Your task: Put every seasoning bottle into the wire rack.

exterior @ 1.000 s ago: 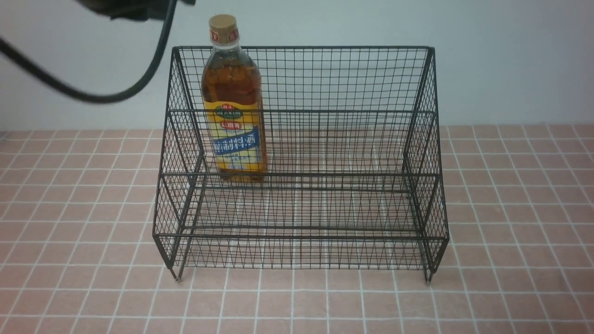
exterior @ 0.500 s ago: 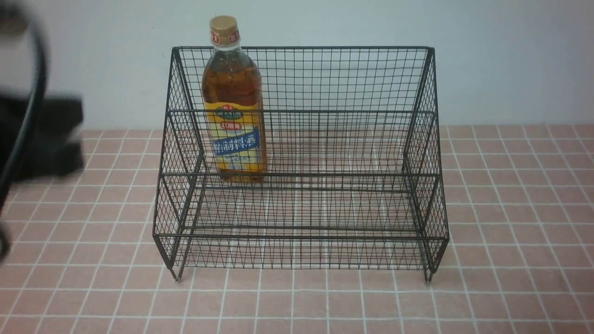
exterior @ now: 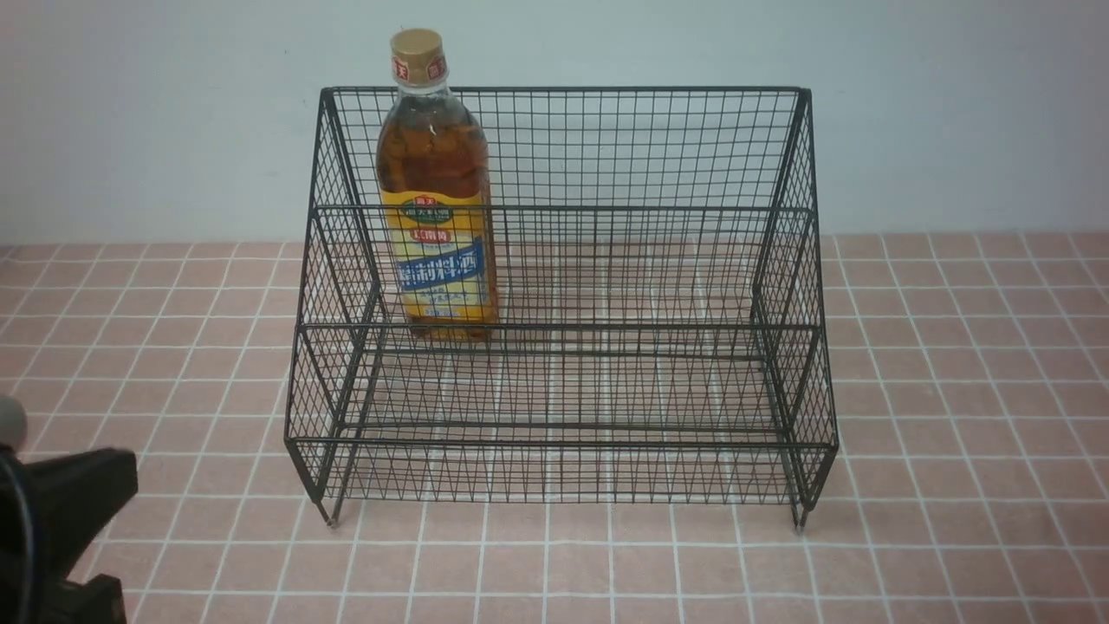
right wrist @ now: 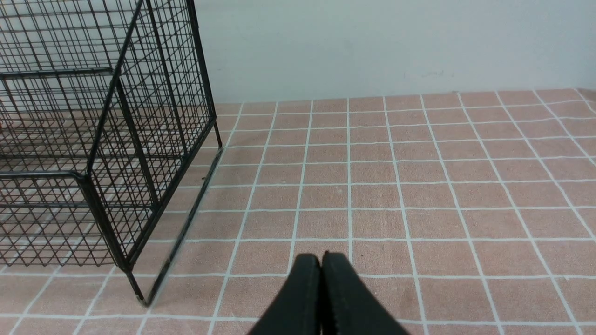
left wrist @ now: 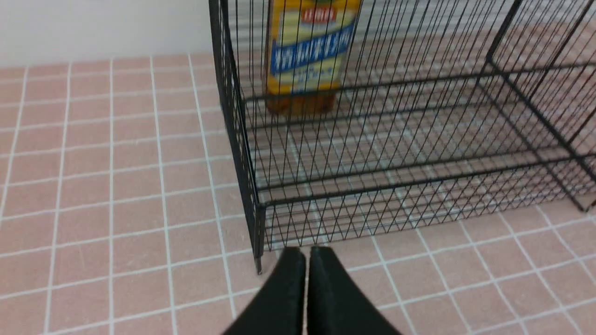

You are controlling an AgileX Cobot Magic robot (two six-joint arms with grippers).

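Standing upright on the rear, upper tier of the wire rack (exterior: 563,88), the seasoning bottle (exterior: 437,186) is the one item you see in the rack. It sits at the rack's left end, close to the sloped left side wall, with its yellow and blue label facing you through the mesh. Its base is behind the rail that divides the two tiers, and its tan-gold cap rises above the top rim of the tall back. Amber liquid fills the clear upper body.

The rack stands on its short legs on a pink tiled surface (exterior: 953,390), in front of a pale wall (exterior: 173,113).

Part of your left arm (exterior: 61,520) shows as a dark, blurred shape at the lower left corner of the front view, well apart from the rack. In the left wrist view the left gripper (left wrist: 306,251) has its two black fingers pressed together, above the tiles near the rack's (left wrist: 396,186) front left leg, and the bottle (left wrist: 309,51) shows beyond the mesh.

In the right wrist view the right gripper (right wrist: 321,257) also has its fingers pressed together, over tiles off the right side of the rack (right wrist: 88,177), not touching it
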